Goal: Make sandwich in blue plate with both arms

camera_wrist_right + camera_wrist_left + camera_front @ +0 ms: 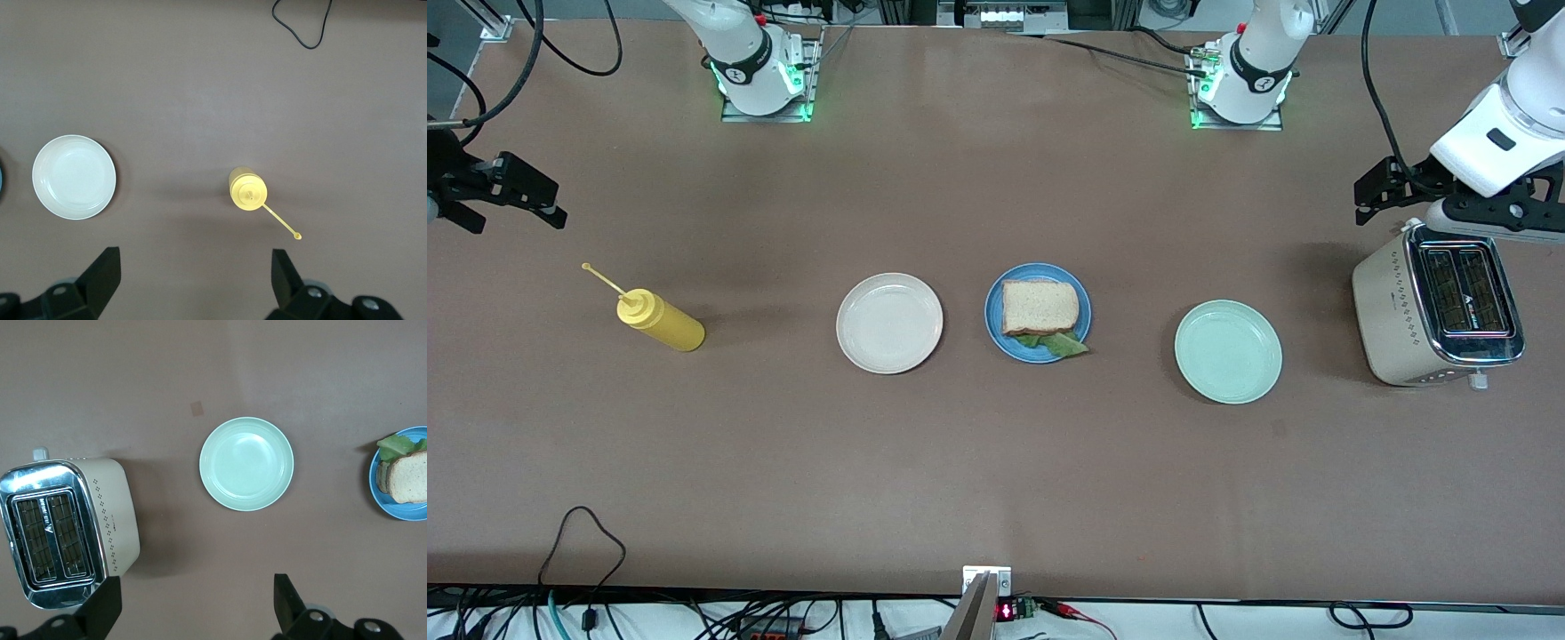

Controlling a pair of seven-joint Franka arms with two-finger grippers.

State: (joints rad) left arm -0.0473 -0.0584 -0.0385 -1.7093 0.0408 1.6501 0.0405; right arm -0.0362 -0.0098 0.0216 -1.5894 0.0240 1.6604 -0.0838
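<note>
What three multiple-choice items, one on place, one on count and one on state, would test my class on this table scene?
1. Where does the sandwich lie?
A. on the blue plate
B. on the cream-white plate
C. in the toaster

2. How many plates stand on the table?
A. two
B. three
C. four

3. How do the left gripper and the right gripper stand?
A. both open and empty
B. both shut
C. one holds bread

Answers:
1. A: bread and lettuce rest on the blue plate.
2. B: cream-white, blue and mint-green plate in a row.
3. A: each wrist view shows fingers wide apart with nothing between them.
</note>
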